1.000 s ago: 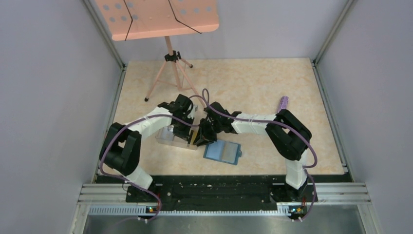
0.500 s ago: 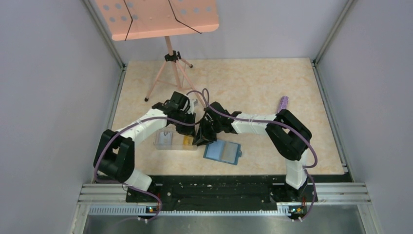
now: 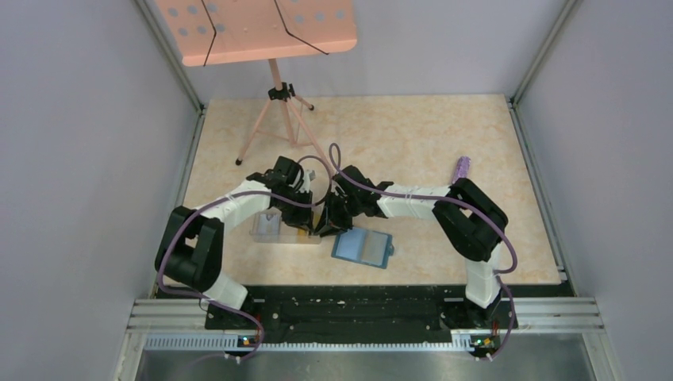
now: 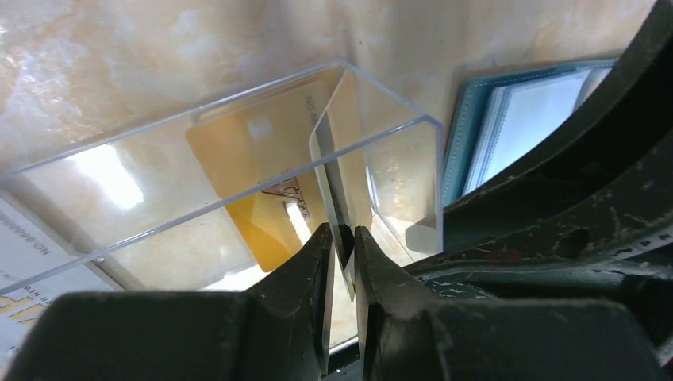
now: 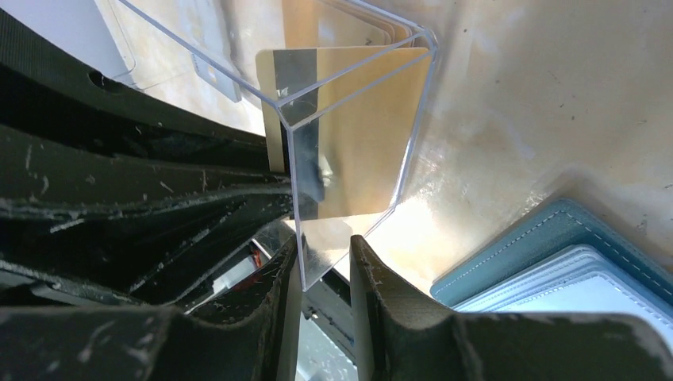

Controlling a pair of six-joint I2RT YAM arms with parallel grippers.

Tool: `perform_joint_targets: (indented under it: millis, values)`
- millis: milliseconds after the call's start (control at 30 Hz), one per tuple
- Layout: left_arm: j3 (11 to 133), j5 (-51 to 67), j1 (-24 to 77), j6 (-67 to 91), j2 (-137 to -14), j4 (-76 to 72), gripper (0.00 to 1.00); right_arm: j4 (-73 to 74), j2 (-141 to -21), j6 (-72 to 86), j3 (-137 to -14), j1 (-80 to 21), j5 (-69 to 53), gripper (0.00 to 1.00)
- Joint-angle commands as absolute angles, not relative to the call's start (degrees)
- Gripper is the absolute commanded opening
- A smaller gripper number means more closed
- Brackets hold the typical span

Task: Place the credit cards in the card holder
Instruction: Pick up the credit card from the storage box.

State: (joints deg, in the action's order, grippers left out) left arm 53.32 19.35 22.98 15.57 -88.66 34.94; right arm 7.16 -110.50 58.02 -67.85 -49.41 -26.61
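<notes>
Fingers of the left gripper (image 4: 342,232) are seen a narrow slit apart, with the upright gold card (image 5: 357,135) edge-on in the slit; whether it is pinched cannot be told. The right gripper (image 5: 324,242) is clamped, partly open, on the end wall of the clear box (image 4: 397,198). A second gold card (image 4: 254,167) is laid flat inside the box. The card holder (image 3: 363,248) is laid open at 4 o'clock of the box.

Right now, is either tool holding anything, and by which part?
Right tool clamps the clear plastic box by its end wall. Left tool straddles the near edge of the upright gold credit card; whether it actually grips cannot be told.
</notes>
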Motion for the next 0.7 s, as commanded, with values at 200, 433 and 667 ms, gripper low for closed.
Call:
perform_joint_targets:
  millis: [200,433,667]
  values:
    - [52.75,20.5,21.57,15.5,-85.55,33.46,0.0,6.53,-105.01,55.36,-70.31,-50.05,-25.04,0.27]
    - [55.98,15.98,21.55,15.37,-74.14,39.0,0.0,10.1,-97.88,52.01,-69.65,-48.81,-21.16,0.49]
    - [53.73,19.95,21.5,19.99,-63.03,34.03,0.0,6.09,-84.91,51.81,-60.19,-44.48,-21.03,0.77]
